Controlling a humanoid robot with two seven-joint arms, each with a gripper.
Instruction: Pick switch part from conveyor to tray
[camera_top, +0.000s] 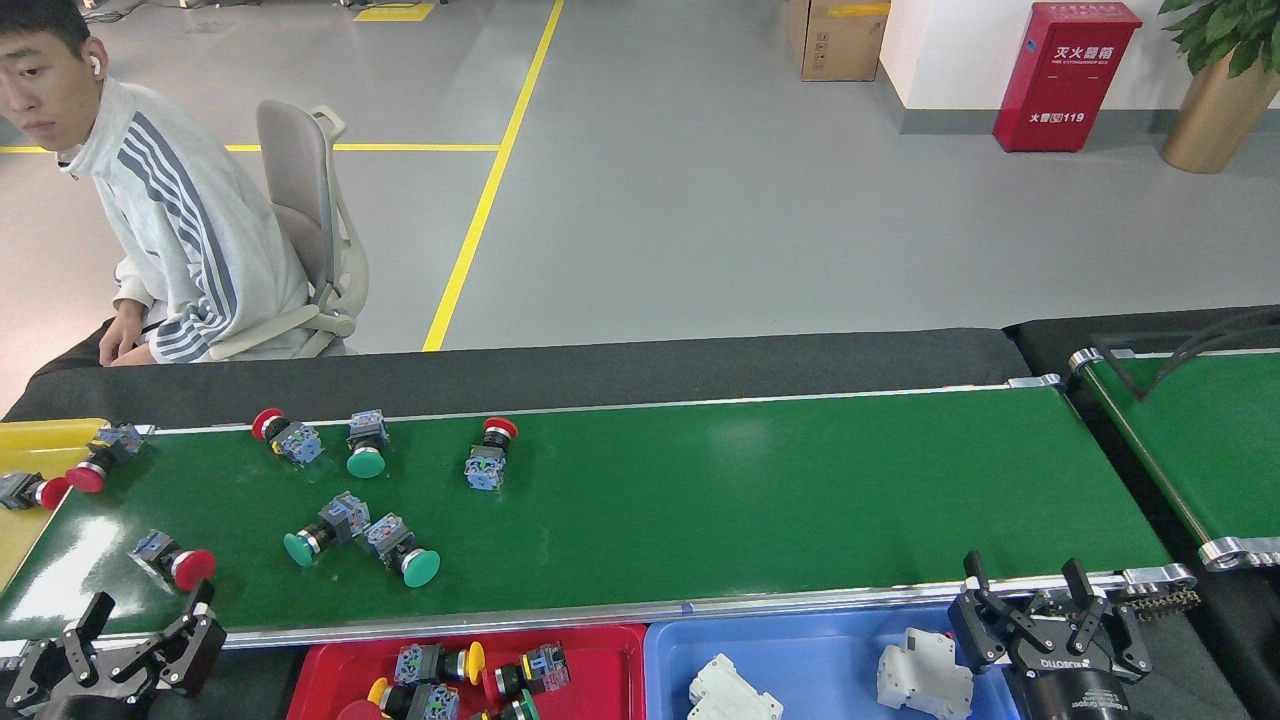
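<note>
Several push-button switch parts lie on the long green conveyor, all in its left half. The nearest are a red-capped one at the near left and two green-capped ones. Farther back lie a red one, a green one and another red one; one more red one sits at the belt's left end. My left gripper stands open below the near rail, just under the near-left red switch. At the blue tray's right end, my right gripper is open and empty. The red tray holds several switches.
The blue tray holds white breaker parts. A yellow bin with a red switch sits at the far left. A second green belt runs crosswise at the right. A person sits on a chair behind the conveyor.
</note>
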